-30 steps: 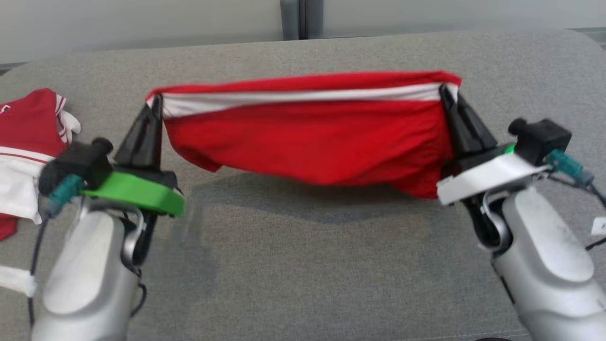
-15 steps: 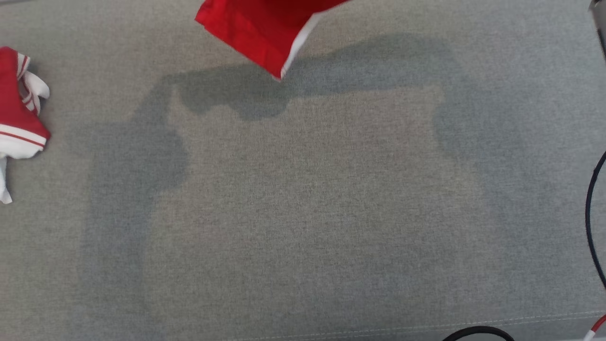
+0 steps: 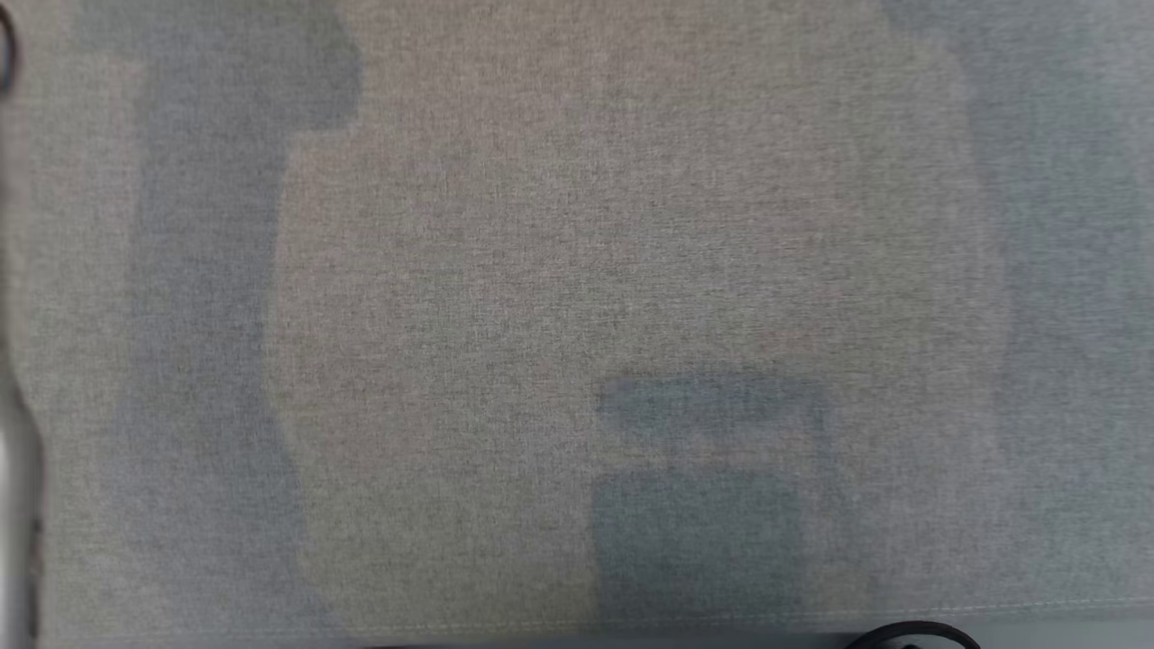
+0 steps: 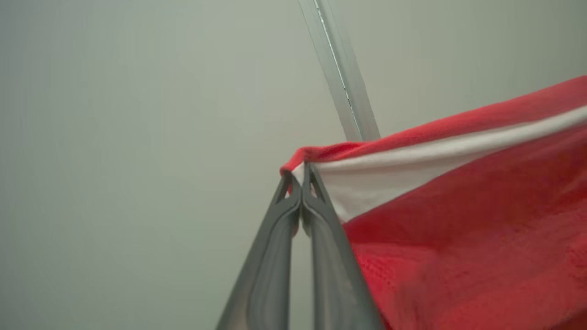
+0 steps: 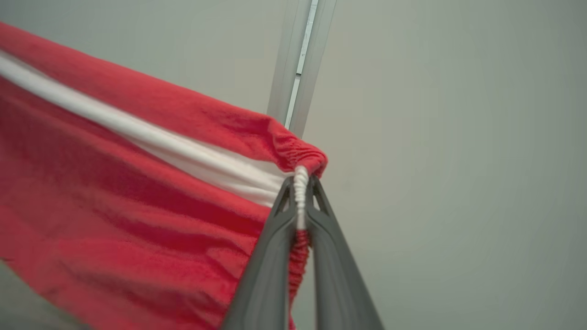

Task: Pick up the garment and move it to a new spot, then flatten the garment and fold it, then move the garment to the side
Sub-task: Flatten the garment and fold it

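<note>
Grey upholstery [image 3: 577,270] spreads below the head camera, crossed by soft shadows. Pale wall [image 4: 114,137] stands beyond both claws' tips, with a metal strip [image 4: 341,82] running up it. Red garment [image 4: 458,238] with a white band is held up by its top edge: the left claw [image 4: 300,176] is pressed together on one corner, and the right claw [image 5: 300,183] pinches the gathered opposite corner. Black cable [image 3: 911,634] curls at the upholstery's near edge
</note>
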{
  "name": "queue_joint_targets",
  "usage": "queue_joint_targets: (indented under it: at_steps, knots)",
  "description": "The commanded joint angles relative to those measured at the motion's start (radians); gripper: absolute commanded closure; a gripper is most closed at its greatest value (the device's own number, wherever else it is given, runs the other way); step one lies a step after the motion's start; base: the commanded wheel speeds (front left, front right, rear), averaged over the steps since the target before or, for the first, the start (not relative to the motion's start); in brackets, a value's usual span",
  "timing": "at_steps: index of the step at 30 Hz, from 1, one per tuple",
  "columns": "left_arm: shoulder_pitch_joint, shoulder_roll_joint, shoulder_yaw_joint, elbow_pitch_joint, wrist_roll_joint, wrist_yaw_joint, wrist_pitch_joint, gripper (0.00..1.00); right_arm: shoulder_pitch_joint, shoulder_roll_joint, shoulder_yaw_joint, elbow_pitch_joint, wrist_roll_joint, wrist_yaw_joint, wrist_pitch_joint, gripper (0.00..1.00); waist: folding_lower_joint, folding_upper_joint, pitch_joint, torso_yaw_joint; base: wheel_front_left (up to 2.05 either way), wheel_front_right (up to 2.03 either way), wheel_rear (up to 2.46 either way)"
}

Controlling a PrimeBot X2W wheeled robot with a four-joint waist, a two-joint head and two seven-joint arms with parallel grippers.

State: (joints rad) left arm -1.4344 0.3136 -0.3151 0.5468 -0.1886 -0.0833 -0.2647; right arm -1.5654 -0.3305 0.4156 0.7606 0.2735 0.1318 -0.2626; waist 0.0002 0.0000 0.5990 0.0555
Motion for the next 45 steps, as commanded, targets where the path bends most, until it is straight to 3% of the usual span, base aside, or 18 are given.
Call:
queue_joint_targets:
  at_steps: [1,6,10,17,27,33,42,45]
  knots:
    - [0.033,-0.012,0.012,-0.008,-0.008,-0.003,0.001,1.0,0.041,-0.01,0.014,-0.009,0.025,-0.002,-0.003,1.0,-0.0002,0.0,0.059,0.032,0.0,0.0,0.0]
    - [0.259,-0.077,0.045,-0.021,-0.039,-0.03,0.001,1.0,0.217,-0.085,0.122,-0.117,0.122,-0.002,-0.003,1.0,-0.0002,0.0,0.051,0.037,0.0,0.0,0.0]
    - [0.49,-0.133,0.064,-0.007,-0.083,-0.045,0.001,1.0,0.439,-0.158,0.256,-0.236,0.256,-0.002,-0.003,1.0,-0.0002,0.0,-0.021,0.037,0.0,0.0,0.0]
    - [0.812,-0.14,0.003,0.026,-0.22,-0.048,0.001,1.0,0.767,-0.272,0.364,-0.395,0.411,-0.002,-0.003,1.0,-0.0002,0.0,-0.184,0.029,0.0,0.0,0.0]
    - [1.111,-0.12,-0.009,0.045,-0.359,-0.047,0.001,1.0,1.139,-0.218,0.29,-0.384,0.432,-0.002,-0.003,1.0,-0.0002,0.0,-0.418,0.018,0.0,0.0,0.0]
    - [1.245,-0.106,-0.013,0.05,-0.385,-0.045,0.001,1.0,1.315,-0.167,0.262,-0.348,0.429,-0.002,-0.003,1.0,-0.0002,0.0,-0.533,0.012,0.0,0.0,0.0]
    - [1.403,-0.088,-0.055,0.046,-0.403,-0.045,0.001,1.0,1.466,-0.172,0.409,-0.33,0.446,-0.002,-0.003,1.0,-0.0002,0.0,-0.601,-0.033,0.0,0.0,0.0]
    - [1.408,-0.079,-0.053,0.007,-0.392,-0.045,0.001,1.0,1.464,-0.173,0.399,-0.337,0.454,-0.002,-0.003,1.0,-0.0002,0.0,-0.599,-0.041,0.0,0.0,0.0]
